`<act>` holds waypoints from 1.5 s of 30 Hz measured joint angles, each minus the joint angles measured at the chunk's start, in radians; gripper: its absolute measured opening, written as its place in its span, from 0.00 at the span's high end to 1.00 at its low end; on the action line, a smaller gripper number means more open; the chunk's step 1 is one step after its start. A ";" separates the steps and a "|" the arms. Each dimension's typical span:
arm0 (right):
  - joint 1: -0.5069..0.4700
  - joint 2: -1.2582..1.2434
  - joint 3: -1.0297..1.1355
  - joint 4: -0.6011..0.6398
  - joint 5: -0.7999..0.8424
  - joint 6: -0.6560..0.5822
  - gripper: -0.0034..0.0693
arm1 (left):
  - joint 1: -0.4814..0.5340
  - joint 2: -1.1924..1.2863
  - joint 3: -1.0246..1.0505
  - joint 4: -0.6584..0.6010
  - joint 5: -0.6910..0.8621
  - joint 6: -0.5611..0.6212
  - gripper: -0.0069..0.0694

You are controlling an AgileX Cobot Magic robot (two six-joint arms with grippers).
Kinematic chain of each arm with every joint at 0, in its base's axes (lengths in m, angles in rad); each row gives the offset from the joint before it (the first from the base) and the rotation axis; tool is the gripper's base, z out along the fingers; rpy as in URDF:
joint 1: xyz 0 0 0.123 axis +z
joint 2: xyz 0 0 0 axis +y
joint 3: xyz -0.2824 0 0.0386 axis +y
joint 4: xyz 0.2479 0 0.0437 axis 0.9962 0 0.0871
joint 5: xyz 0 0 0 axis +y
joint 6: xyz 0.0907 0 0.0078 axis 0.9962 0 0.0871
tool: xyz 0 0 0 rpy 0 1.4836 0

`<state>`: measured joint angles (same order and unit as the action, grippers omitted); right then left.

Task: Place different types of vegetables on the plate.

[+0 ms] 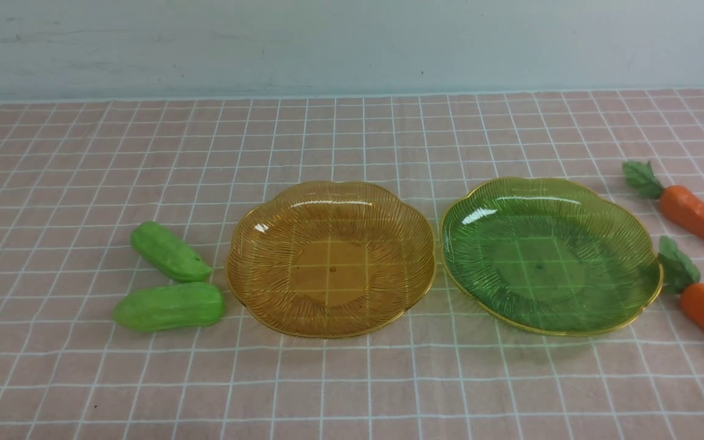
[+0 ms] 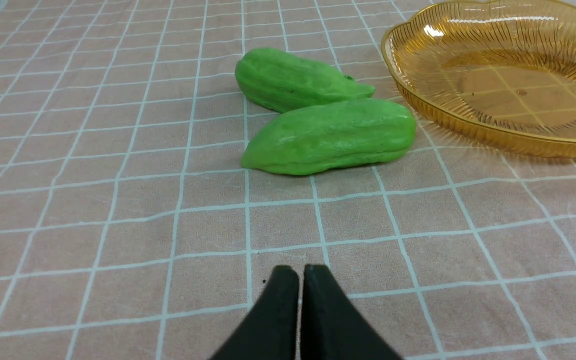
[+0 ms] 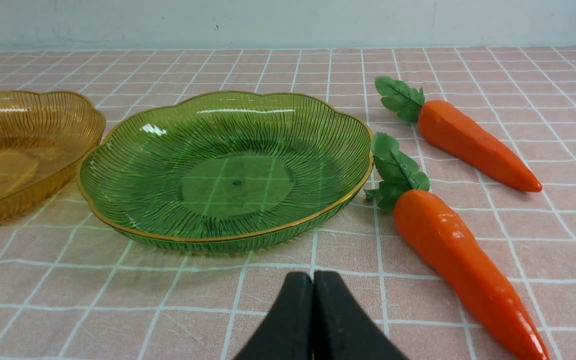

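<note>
**Both jaws pressed together, vegetables lying on the tabletop**

The left jaws are together and grip nothing. Ahead of them, well apart, two green cucumbers, the nearer point(image 2: 330, 136) and the farther point(image 2: 298, 80), lie close together just beside the amber plate point(image 2: 468, 125). The right jaws are together too, gripping nothing. Ahead of them sits the green plate point(image 3: 218, 240), with the nearer carrot point(image 3: 458, 260) and the farther carrot point(image 3: 473, 145) beside it on the checked tabletop point(image 1: 352, 379).

Bright, even light, faint shadows, white glare on the amber plate point(image 1: 266, 244).
</note>
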<state>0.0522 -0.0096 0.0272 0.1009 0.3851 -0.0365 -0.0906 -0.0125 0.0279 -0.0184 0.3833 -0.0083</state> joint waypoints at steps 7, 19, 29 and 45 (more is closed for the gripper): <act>0.000 0.000 0.000 0.215 -0.019 0.121 0.98 | 0.000 0.000 0.000 -0.136 0.000 -0.102 0.91; 0.000 0.000 -0.039 0.659 -0.065 0.173 0.98 | 0.000 0.000 -0.023 -0.818 -0.036 -0.387 0.91; 0.000 0.338 -0.443 0.380 0.124 -0.083 0.97 | -0.002 0.344 -0.428 -0.692 0.232 -0.184 0.91; 0.000 1.161 -0.753 -0.132 0.510 0.174 0.81 | -0.002 0.943 -0.656 -0.281 0.608 -0.147 0.91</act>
<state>0.0522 1.1510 -0.7254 -0.0309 0.8949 0.1374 -0.0926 0.9302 -0.6277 -0.2993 0.9916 -0.1558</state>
